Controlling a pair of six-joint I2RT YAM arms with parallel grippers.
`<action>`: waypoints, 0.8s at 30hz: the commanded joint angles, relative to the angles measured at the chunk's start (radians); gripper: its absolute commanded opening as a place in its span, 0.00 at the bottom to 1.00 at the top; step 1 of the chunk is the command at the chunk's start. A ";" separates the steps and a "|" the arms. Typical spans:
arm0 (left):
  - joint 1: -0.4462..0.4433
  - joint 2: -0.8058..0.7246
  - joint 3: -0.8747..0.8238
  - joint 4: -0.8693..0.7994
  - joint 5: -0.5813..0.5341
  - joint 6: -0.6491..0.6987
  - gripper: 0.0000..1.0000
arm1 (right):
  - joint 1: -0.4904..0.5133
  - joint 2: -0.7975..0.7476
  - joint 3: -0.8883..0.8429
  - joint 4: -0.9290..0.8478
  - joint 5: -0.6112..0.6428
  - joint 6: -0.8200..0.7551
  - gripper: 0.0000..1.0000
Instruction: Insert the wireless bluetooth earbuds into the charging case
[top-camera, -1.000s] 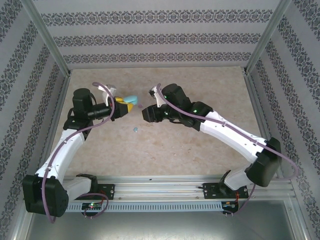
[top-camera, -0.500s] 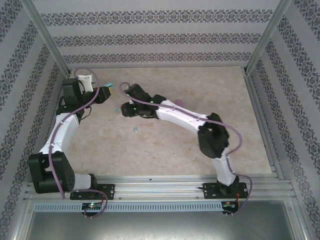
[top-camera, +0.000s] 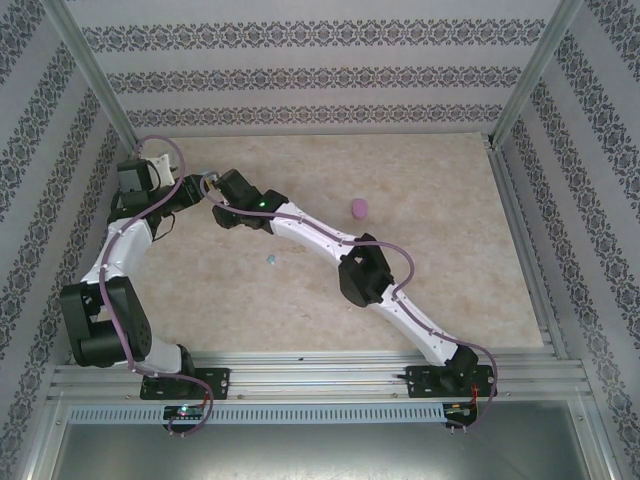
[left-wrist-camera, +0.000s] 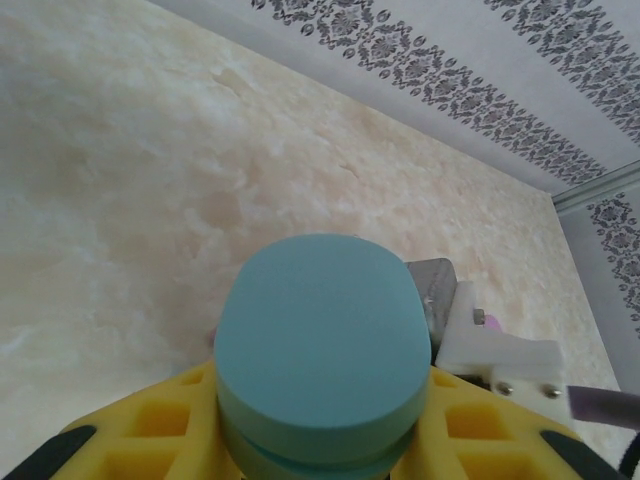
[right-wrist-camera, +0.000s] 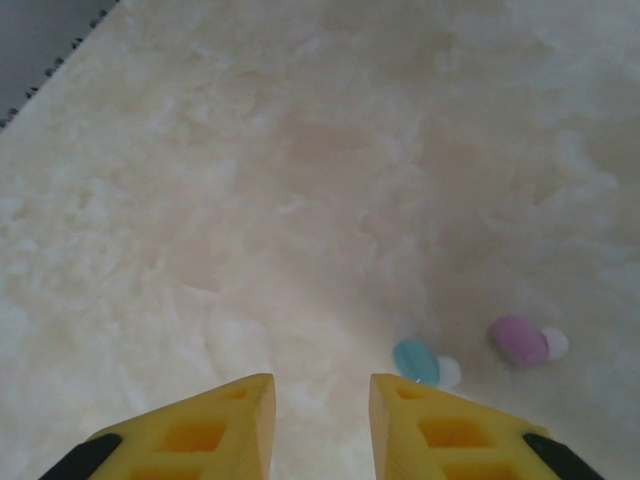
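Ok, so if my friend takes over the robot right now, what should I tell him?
Left gripper: shut on the blue case, held up off the table.
Right gripper: open and empty, low over the table.
Things: a light blue earbud and a pink-purple earbud lie loose just ahead of the right fingers. The pink case sits alone on the table, further right.
Done: the blue case is in the grip. No earbud can be seen inside a case.
Left: pick up each earbud and put it into its case.
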 joint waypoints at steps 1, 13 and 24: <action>0.007 0.021 0.035 0.045 0.032 -0.016 0.20 | 0.003 0.027 0.046 0.030 0.054 -0.072 0.33; 0.006 0.097 0.044 0.091 0.056 -0.040 0.18 | -0.032 0.126 0.085 0.098 -0.030 -0.008 0.41; 0.007 0.122 0.039 0.102 0.074 -0.033 0.17 | -0.020 0.176 0.087 0.117 -0.038 0.019 0.44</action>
